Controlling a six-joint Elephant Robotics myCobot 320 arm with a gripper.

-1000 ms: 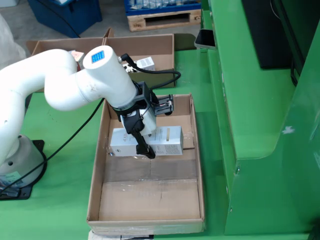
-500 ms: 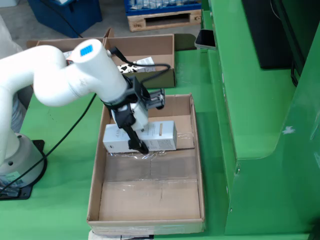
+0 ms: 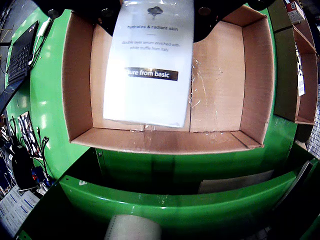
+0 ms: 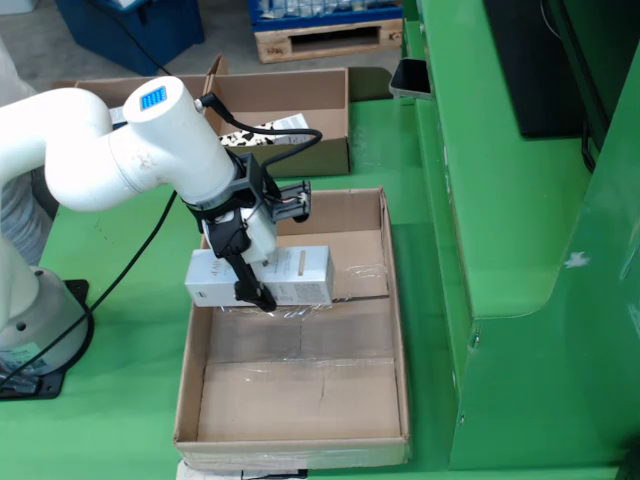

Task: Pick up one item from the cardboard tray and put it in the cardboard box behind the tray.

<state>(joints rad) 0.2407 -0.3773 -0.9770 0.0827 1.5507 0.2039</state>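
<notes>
My gripper point(image 4: 262, 283) is shut on a white carton point(image 4: 300, 275), holding it level just above the far half of the cardboard tray point(image 4: 190, 372). One black finger point(image 4: 250, 290) crosses the carton's near face; the other is hidden behind it. In the wrist view the carton point(image 3: 150, 65) fills the upper middle, printed "hydrates & radiant skin", hanging from the gripper point(image 3: 155, 11) over the tray's bare floor point(image 3: 220, 85). I see no other item in the tray. The cardboard box point(image 4: 310, 95) stands behind the tray, with a white item point(image 4: 290, 123) and a patterned one point(image 4: 248, 138) inside.
A tall green machine panel point(image 4: 500, 200) runs along the tray's right side. My white arm and its base point(image 4: 35, 330) stand left of the tray, with a black cable point(image 4: 150, 250) trailing. A laptop point(image 3: 20, 52) lies at the left of the wrist view.
The gripper has carried the white carton leftward in the fixed view, toward the tray's left wall, and the arm's elbow has swung left and back.
</notes>
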